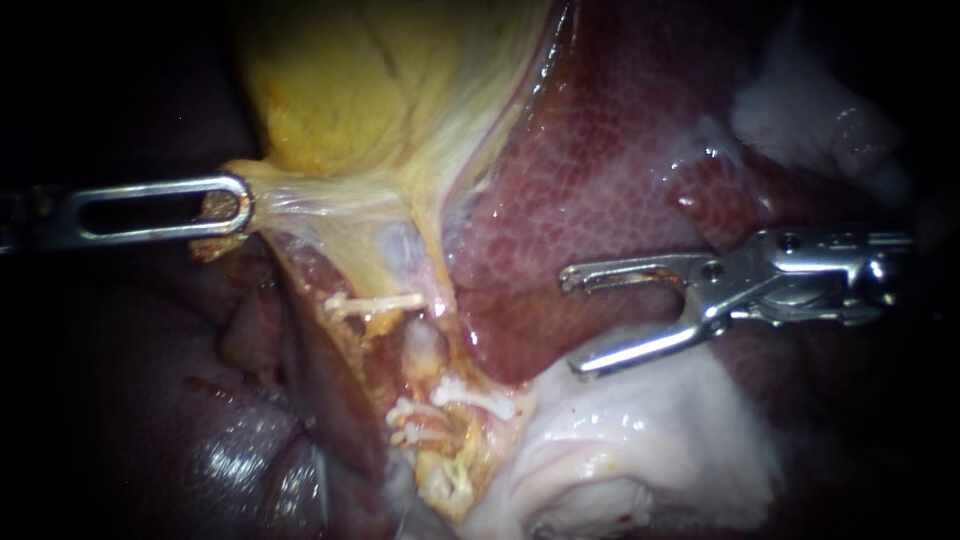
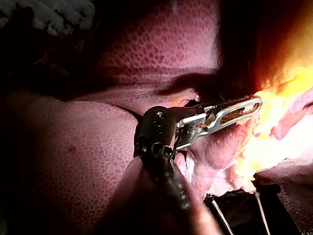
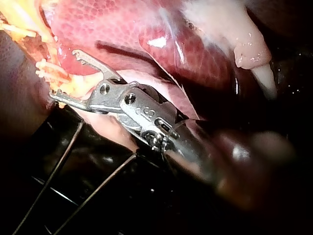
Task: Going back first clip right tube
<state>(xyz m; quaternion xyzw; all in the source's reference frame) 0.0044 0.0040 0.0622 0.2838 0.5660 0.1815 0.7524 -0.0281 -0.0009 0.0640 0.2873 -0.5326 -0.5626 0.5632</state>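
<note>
Right instrument (image 1: pixel 570 324) hangs over the liver (image 1: pixel 620 130), jaws spread wide and empty, apart from the white clips (image 1: pixel 375 300) on the tubes (image 1: pixel 425 345) below the gallbladder (image 1: pixel 350 80). Which one is the right tube, I cannot tell. Left instrument (image 1: pixel 235 205) is clamped on the gallbladder's edge, stretching it taut. Looks like the pull-back step: next, a straight retreat clear of the tissue. No container shows.

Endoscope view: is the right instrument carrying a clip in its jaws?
No, the right instrument has its jaws wide apart, with nothing held between them.
</note>
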